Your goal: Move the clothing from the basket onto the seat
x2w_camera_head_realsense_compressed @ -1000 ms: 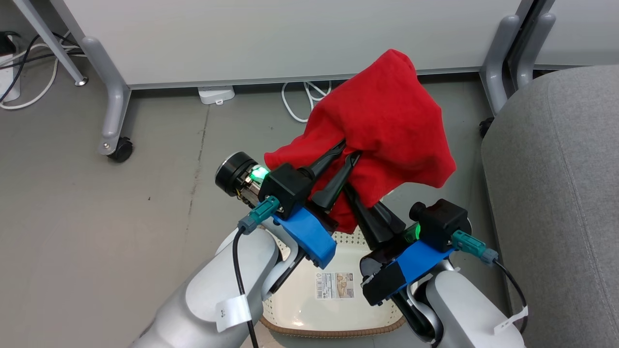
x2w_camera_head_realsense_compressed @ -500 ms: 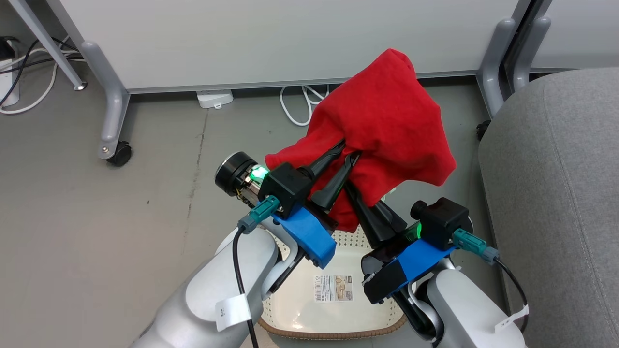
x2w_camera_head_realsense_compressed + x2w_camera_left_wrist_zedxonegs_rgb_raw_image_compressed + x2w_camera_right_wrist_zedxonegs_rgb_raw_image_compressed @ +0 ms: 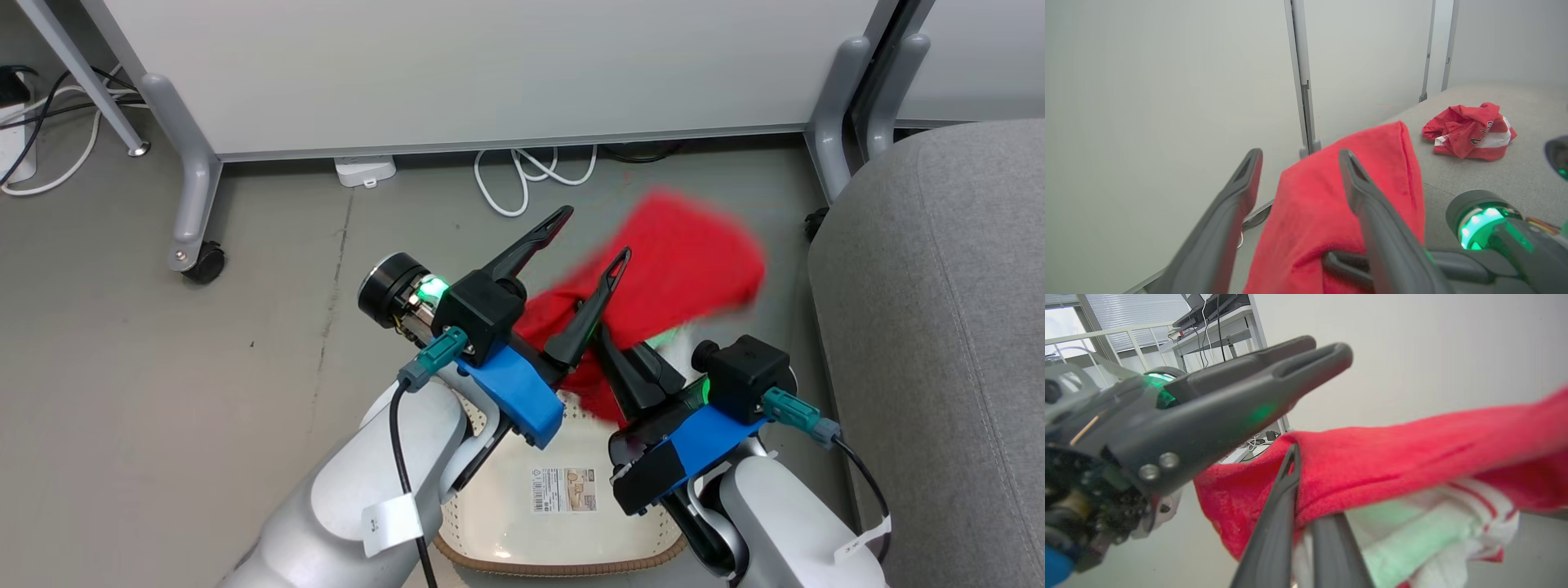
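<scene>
My left tool (image 3: 592, 238) is wide apart and holds nothing. My right tool (image 3: 618, 357) is pinched shut on the red cloth (image 3: 686, 261), which hangs just past the tips of both tools, over the basket (image 3: 563, 563) below them. The cloth is soft, light and floppy. I think it will droop and swing, so one pinch on a thick bunch should hold it. It will not break. The seat (image 3: 939, 327) is off to the right of my right tool, and another red piece (image 3: 1470, 130) lies on it.
</scene>
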Motion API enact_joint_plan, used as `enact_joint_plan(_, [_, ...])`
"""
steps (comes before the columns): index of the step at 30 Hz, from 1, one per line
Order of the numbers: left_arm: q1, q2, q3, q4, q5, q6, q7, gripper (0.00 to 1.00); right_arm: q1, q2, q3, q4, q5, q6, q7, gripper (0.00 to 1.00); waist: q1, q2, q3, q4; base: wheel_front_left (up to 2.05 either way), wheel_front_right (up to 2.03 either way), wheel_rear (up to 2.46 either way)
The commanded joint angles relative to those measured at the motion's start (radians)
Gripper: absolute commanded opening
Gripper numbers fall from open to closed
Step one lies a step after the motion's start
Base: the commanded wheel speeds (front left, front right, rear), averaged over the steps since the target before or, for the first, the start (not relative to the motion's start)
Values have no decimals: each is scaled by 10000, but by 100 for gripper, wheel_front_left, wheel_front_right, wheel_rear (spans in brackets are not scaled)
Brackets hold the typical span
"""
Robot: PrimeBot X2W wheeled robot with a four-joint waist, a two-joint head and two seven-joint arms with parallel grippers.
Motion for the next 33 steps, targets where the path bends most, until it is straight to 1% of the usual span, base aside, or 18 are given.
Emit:
enact_joint_plan(1, [54, 4, 63, -35, 58, -26, -50, 100, 37, -13, -6, 11, -4, 1, -42, 0, 0, 0, -7, 0, 0, 0, 0])
enact_joint_plan(12, [199, 50, 190, -96, 203, -25, -50, 100, 210, -13, -122, 18, -99, 1, -43, 0, 0, 0, -79, -104, 0, 0, 0])
enact_joint_plan(19, [278, 100, 215, -104, 227, -25, -49, 100, 367, -13, -515, -88, -155, 1, -43, 0, 0, 0, -74, -281, 0, 0, 0])
enact_joint_plan(27, [388, 270, 251, -208, 343, -26, -47, 100, 435, -13, -1267, -359, -338, 1, -43, 0, 0, 0, 222, -926, 0, 0, 0])
enact_joint_plan(33, [385, 456, 342, -350, 455, -24, -41, 100, 555, -13, -1998, -734, -595, 1, -43, 0, 0, 0, 558, -1648, 0, 0, 0])
